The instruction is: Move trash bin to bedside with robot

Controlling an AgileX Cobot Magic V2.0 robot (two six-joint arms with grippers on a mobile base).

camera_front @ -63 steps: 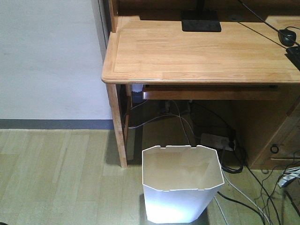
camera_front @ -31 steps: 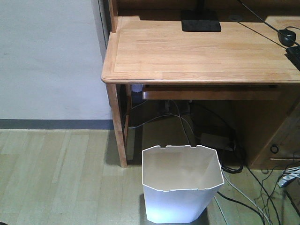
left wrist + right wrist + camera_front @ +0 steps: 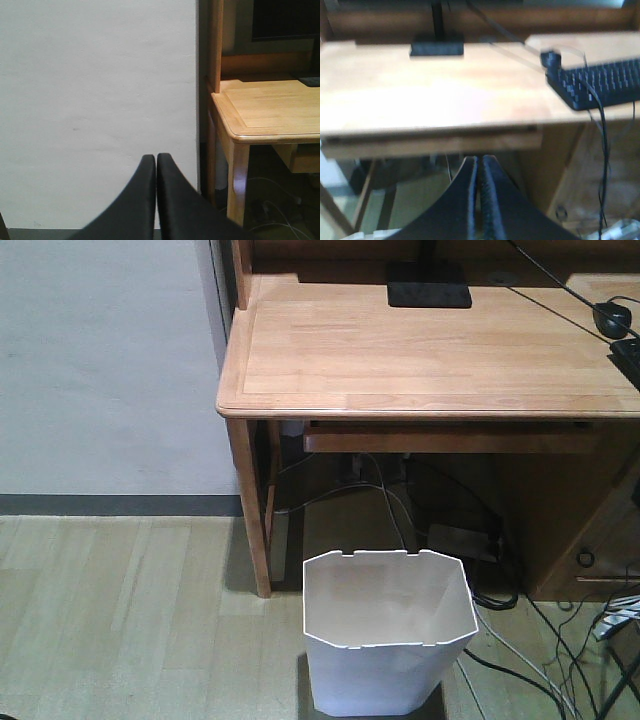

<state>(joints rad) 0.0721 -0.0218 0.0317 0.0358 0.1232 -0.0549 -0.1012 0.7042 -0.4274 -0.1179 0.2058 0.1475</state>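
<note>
Both pincers are pressed shut, nothing held. Left pincer (image 3: 156, 165) faces the bare wall (image 3: 95, 100), with the desk (image 3: 270, 107) corner off to its right. Right pincer (image 3: 480, 164) faces the desk edge, keyboard (image 3: 600, 82) up to its right. Trash bin (image 3: 385, 680) sits on the floor (image 3: 120, 620) below the right pincer. Bed not in view. Risks: shut fingers can't take the rim, the light bin may tip or skid, and cables (image 3: 530, 665) low-right of the pincer could snag. Desk leg (image 3: 250, 510) sits close low-left; open floor beyond it.
</note>
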